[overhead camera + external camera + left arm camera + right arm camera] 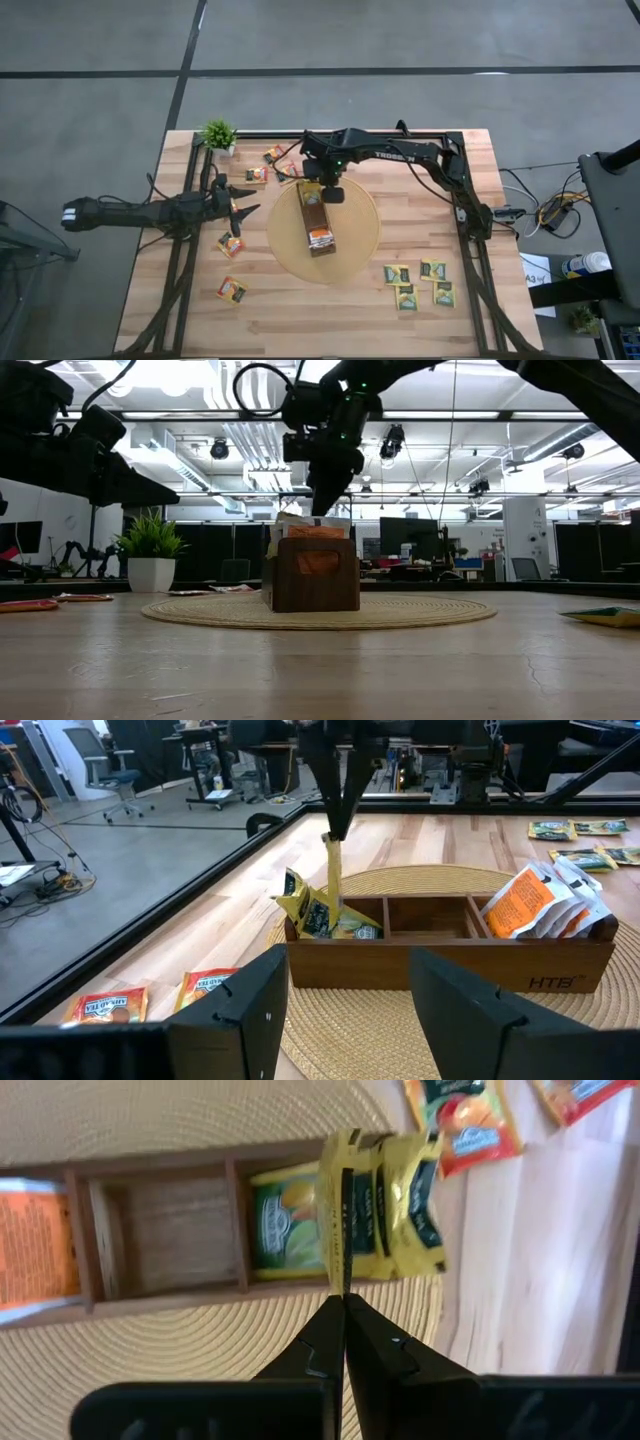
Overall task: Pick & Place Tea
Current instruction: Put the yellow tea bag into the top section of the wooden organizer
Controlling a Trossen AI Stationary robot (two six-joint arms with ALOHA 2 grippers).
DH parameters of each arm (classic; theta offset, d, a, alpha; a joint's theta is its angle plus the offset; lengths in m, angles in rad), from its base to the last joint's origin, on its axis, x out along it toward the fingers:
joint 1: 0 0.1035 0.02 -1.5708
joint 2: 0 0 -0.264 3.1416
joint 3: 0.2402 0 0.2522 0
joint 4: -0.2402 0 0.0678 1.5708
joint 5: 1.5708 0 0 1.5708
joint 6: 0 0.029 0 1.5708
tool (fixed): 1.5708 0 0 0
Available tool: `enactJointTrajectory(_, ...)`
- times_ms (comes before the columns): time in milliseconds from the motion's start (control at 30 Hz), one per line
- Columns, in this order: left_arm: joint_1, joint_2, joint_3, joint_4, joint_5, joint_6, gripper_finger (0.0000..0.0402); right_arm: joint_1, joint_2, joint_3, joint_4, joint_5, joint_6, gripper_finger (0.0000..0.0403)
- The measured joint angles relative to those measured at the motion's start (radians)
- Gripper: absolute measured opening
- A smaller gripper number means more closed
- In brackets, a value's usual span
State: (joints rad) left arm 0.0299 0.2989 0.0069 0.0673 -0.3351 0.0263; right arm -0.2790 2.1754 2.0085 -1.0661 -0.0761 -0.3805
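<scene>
A long brown box (316, 220) with three compartments lies on the round woven disc (360, 240). Its near compartment holds orange tea sachets (540, 905), and its far one holds yellow-green sachets (285, 1220). The middle compartment (165, 1230) is bare. My right gripper (344, 1295) hangs over the far compartment, shut on a yellow sachet (333, 880). My left gripper (245, 200) waits open at the table's left, level, pointing toward the box. My right gripper pinches the yellow sachet by its upper edge (343, 1280) between its two fingertips. The fingers (340, 815) come from above, slanting down. The sachet hangs upright below them, its lower end down in the box's far compartment among the sachets lying there.
Loose sachets lie on the table: orange ones at the left (231, 244) (232, 290), some at the far side (273, 154), and several dark green-and-yellow ones at the near right (420, 283). A small potted plant (218, 135) stands at the far left corner.
</scene>
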Motion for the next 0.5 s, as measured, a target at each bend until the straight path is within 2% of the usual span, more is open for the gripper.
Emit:
enactJointTrajectory(200, 0.0, 0.0, 0.0, 0.0, 0.0, 0.0, 0.0202, 0.0, 0.0, 0.013, -0.01, -0.002, 0.011, 0.0029)
enactJointTrajectory(500, 0.001, 0.0, 0.0, 0.0, 0.0, 0.0, 0.0202, 0.0, 0.0, 0.014, -0.007, -0.012, 0.016, 0.0138)
